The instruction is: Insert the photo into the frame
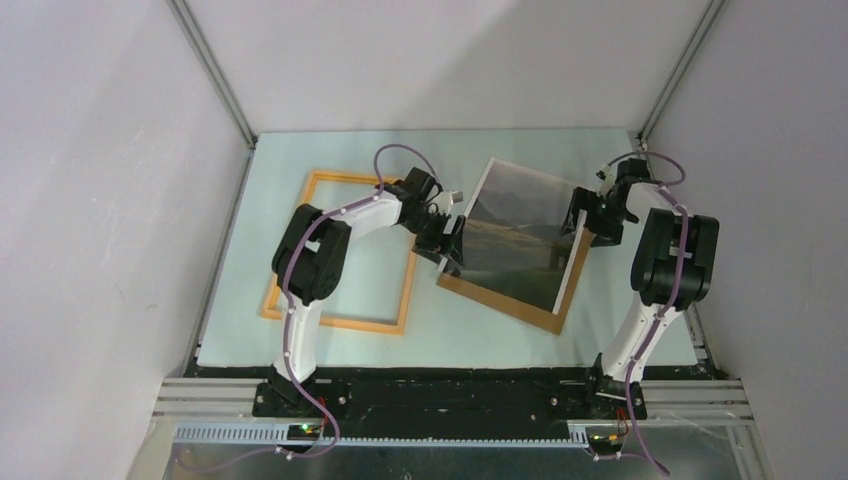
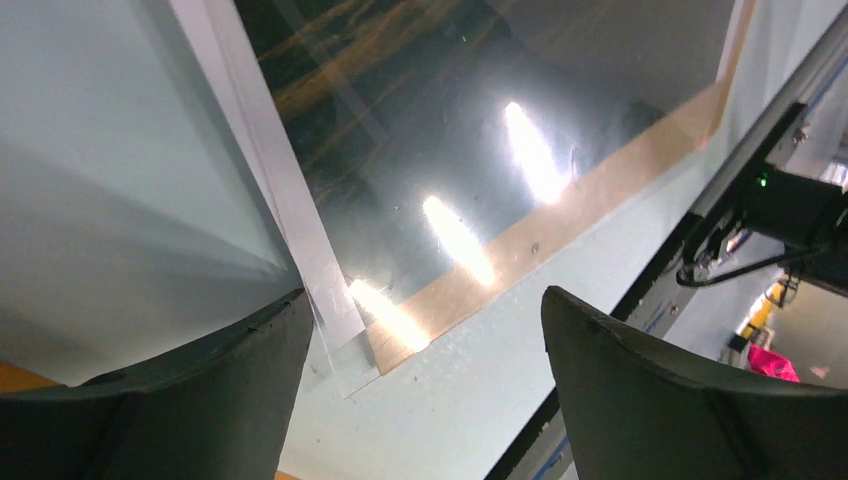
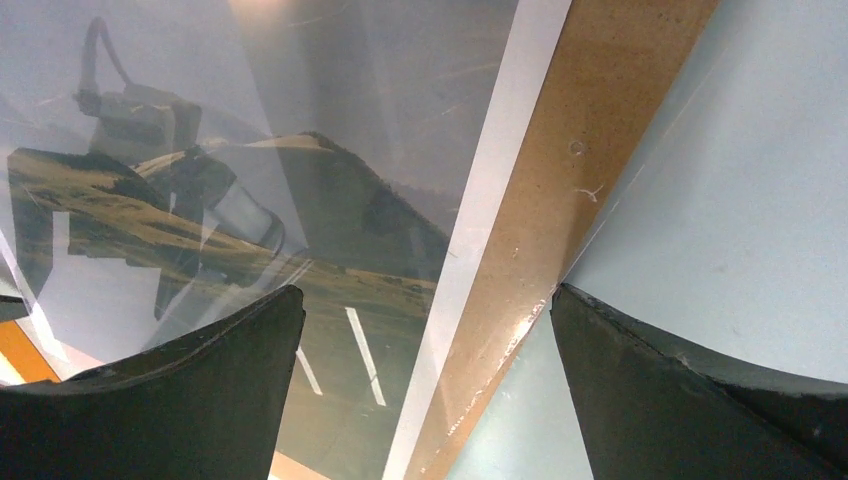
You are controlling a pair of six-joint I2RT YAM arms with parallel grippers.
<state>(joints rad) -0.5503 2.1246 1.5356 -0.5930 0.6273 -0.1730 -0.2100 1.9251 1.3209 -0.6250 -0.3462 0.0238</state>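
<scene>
Top external view first: the large glossy rectangular print of a dark mountain landscape, the photo point(image 1: 515, 235), lies face up and skewed on a flat brown backing board point(image 1: 495, 300) right of centre on the pale blue-green surface point(image 1: 450, 340). The thin orange-tan wooden picture frame point(image 1: 335, 322) lies flat to its left, just apart from the board's near-left corner.

From where I stand, the left gripper point(image 1: 452, 243) hangs over the photo's left edge and the right gripper point(image 1: 585, 218) over its right edge. Both wrist views show the jaws spread wide with nothing between the fingers. The left sits above the photo's near corner and white border, the right above the white border and the strip of board beside it.

I'd judge the print to be held flat and stiff under a clear pane. Its shiny face throws back the lamps, so it will likely be slippery and quick to take a smear. Lying flush on the board, it gives a finger little to get under. The white border is the place to pinch, at opposite edges with both arms, so the print stays level rather than tipping. Nudging an edge past the board's rim first might free a lip to grab. A one-sided hold could tip it
</scene>
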